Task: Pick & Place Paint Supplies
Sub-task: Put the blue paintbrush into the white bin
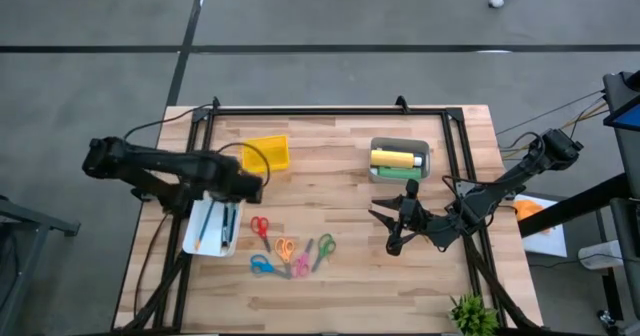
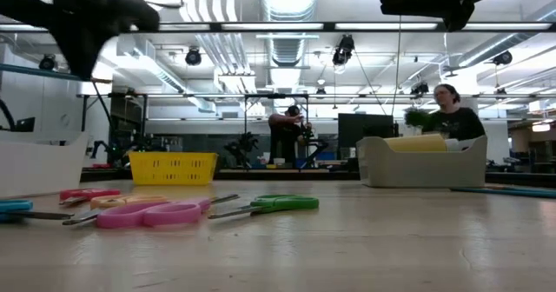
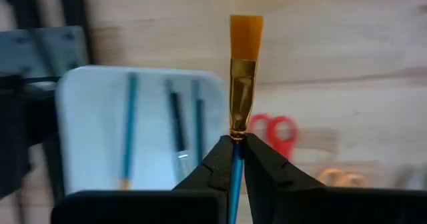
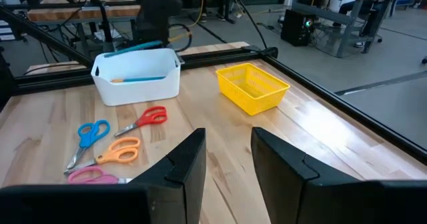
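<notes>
We find the left gripper [image 3: 235, 159] clenched on a paintbrush [image 3: 243, 77], holding it by the blue shaft just below the metal collar, so that the orange bristles stand out sideways from the fingertips. The brush's long axis runs across the fingers, not in line with them.

In the high view this gripper [image 1: 232, 186] hangs over the white tray [image 1: 192, 238], which sits near the desk's left edge, towards the front. The tray already holds several thin sticks [image 3: 129, 127] with teal and dark shafts, lying roughly parallel along the tray's length. We judge that the coming move turns on this: the held brush points much the same way as those sticks, and the tray lies directly beneath the jaws, so a lowering and release should lay it alongside them.

The right gripper [image 1: 395, 228] waits near the desk's right edge, in front of the grey bin [image 1: 424, 167], its jaws parted and empty. The left arm is plainly the nearer to the tray. A yellow bottle [image 1: 394, 158] lies in the grey bin.
</notes>
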Controlling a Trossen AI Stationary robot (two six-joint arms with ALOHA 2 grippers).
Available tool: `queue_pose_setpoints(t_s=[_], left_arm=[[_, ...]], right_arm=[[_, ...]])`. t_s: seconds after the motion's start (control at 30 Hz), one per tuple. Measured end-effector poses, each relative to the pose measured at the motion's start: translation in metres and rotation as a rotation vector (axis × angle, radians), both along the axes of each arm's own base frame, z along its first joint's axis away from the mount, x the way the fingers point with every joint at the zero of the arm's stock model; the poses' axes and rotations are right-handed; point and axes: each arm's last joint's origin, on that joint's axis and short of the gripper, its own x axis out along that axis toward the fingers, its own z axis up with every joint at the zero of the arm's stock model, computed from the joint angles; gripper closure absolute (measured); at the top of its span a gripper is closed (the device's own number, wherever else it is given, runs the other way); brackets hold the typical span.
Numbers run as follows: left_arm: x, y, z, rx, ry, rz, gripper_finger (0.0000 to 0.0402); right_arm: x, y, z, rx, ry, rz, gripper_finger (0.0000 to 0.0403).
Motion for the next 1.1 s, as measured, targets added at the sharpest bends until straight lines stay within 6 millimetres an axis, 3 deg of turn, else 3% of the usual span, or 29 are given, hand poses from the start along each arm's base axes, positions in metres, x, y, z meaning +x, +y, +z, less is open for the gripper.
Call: queue_pose_setpoints(t_s=[0.27,0.43,1.1], left_arm=[[-0.02,-0.043,0.0,0.076,0.064,-0.052,0.0378],[-0.033,-0.06,-0.013,0.118,0.094,-0.072,0.0378],[-0.049,-0.061,-0.091,0.09,0.121,-0.055,0.0378]], right_arm=[[0.0,0.0,0.0,0.0,0.0,0.0,0.0283],[0.0,0.0,0.0,0.0,0.0,0.0,0.0283],[0.0,0.0,0.0,0.0,0.0,0.0,0.0283]])
